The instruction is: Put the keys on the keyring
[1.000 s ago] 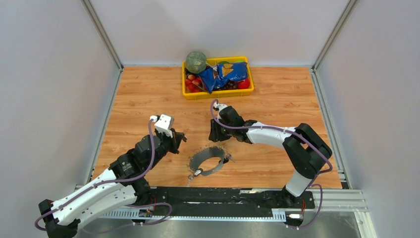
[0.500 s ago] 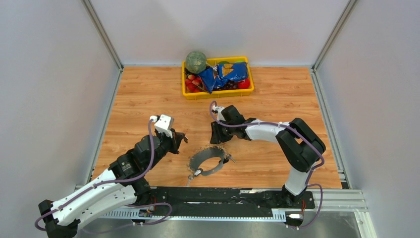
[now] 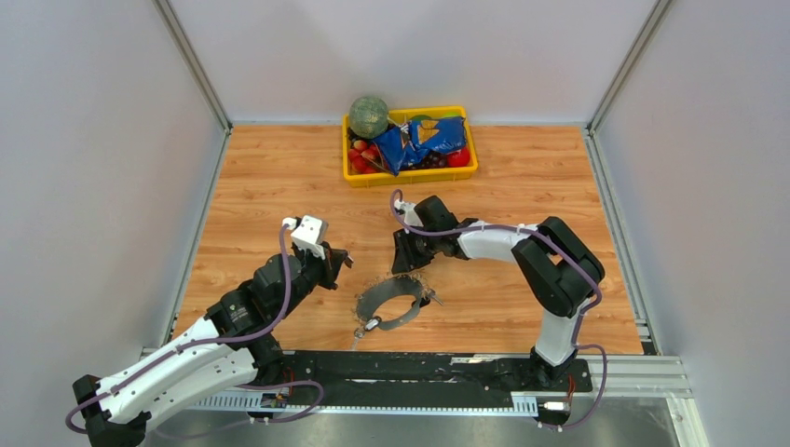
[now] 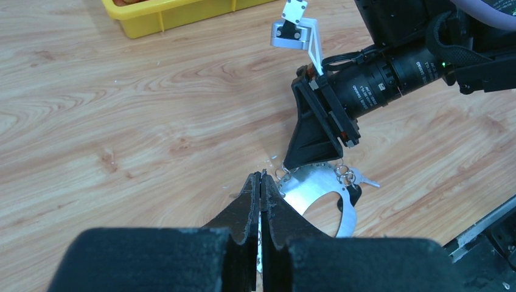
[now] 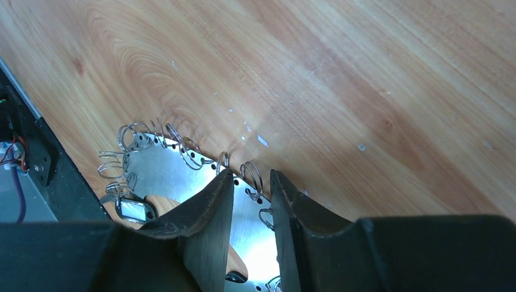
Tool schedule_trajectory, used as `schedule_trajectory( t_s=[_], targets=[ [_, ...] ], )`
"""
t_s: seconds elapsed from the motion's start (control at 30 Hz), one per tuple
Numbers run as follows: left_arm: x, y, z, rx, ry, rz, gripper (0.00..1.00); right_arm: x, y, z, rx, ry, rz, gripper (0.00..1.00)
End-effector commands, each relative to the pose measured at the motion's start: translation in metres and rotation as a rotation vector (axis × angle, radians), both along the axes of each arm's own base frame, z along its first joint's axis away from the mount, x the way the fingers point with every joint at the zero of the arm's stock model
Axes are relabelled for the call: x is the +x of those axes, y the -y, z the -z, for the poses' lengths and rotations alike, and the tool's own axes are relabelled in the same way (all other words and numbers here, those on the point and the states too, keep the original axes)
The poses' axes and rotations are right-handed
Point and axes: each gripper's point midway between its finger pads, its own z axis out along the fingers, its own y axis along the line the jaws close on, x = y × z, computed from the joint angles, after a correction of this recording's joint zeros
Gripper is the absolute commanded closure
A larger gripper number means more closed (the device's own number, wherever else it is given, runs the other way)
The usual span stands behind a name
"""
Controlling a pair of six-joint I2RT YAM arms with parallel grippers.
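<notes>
The keyring [image 3: 391, 300] is a silver band loop fringed with small rings, lying on the wood near the front edge. It also shows as the keyring [image 4: 310, 185] and the keyring [image 5: 155, 164] in the wrist views. A key [image 4: 364, 178] with a black head hangs at its right side, and another key [image 3: 369, 325] at its near-left end. My right gripper [image 3: 404, 264] [image 5: 252, 181] points down at the band's far edge, open a finger-width, with one small ring [image 5: 251, 174] in the gap. My left gripper [image 3: 340, 259] [image 4: 260, 176] hovers just left of the loop, shut, and I see nothing held.
A yellow tray [image 3: 410, 177] at the back holds a green ball [image 3: 369, 115], a blue bag [image 3: 421, 140] and red fruit. The tray's corner [image 4: 164, 15] shows at the top of the left wrist view. Black rails [image 3: 419, 368] run along the table's front edge.
The right arm's elbow has swung a little left and its jaws have narrowed over the band's far edge. The left arm and the keyring have not moved.
</notes>
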Motion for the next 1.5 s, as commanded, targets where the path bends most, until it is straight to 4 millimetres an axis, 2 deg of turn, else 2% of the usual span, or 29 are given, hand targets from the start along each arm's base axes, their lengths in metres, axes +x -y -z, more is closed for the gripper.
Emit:
schedule_trajectory(
  t_s=[0.0, 0.47, 0.6, 0.83, 1.07, 1.27, 1.47],
  targets=[
    [0.003, 0.003, -0.008, -0.028, 0.026, 0.003, 1.0, 0.003, -0.009, -0.006, 0.036, -0.002, -0.05, 0.66],
    [0.004, 0.003, -0.006, -0.021, 0.023, -0.003, 1.0, 0.002, -0.006, -0.015, 0.045, -0.004, -0.041, 0.98],
    [0.004, 0.003, -0.007, -0.024, 0.025, -0.001, 1.0, 0.001, -0.007, -0.026, 0.067, 0.009, -0.036, 1.0],
    [0.0, 0.004, -0.019, -0.067, 0.051, 0.016, 1.0, 0.0, -0.005, -0.063, 0.13, 0.099, -0.037, 1.0],
    [-0.01, 0.01, -0.04, -0.153, 0.082, 0.079, 1.0, -0.016, -0.004, -0.105, 0.22, 0.178, -0.084, 1.0],
    [-0.022, 0.021, -0.063, -0.213, 0.118, 0.17, 0.98, -0.036, -0.005, -0.159, 0.322, 0.293, -0.152, 1.0],
    [-0.035, 0.025, -0.1, -0.27, 0.192, 0.256, 0.91, -0.061, -0.002, -0.22, 0.444, 0.418, -0.233, 1.0]
  ],
)
